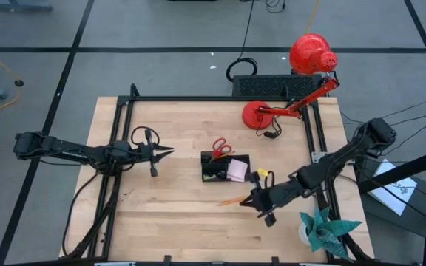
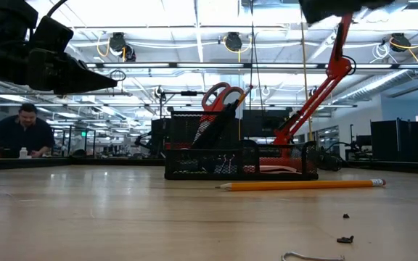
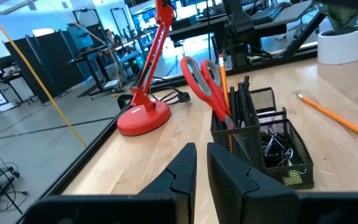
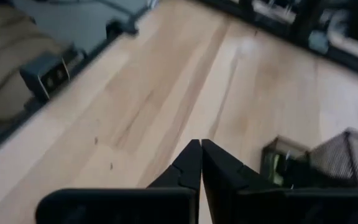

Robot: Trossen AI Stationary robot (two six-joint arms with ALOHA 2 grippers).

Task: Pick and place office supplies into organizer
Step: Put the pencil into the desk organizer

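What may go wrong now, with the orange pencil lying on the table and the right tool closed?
1. The right tool is shut and, in its wrist view, seems to hold nothing, so it may have missed the thin orange pencil lying on the wooden table.
2. A retry could roll the pencil away.
3. The black mesh organizer is close by; the right arm might nudge it, and the red-handled scissors stand upright inside.

From table height the right arm (image 2: 339,9) is cut off by the top edge, its gripper only partly in sight. The organizer (image 2: 242,161) mesh hides most of its contents; the dark specks (image 2: 345,238) up front are perhaps clips, too small to tell.
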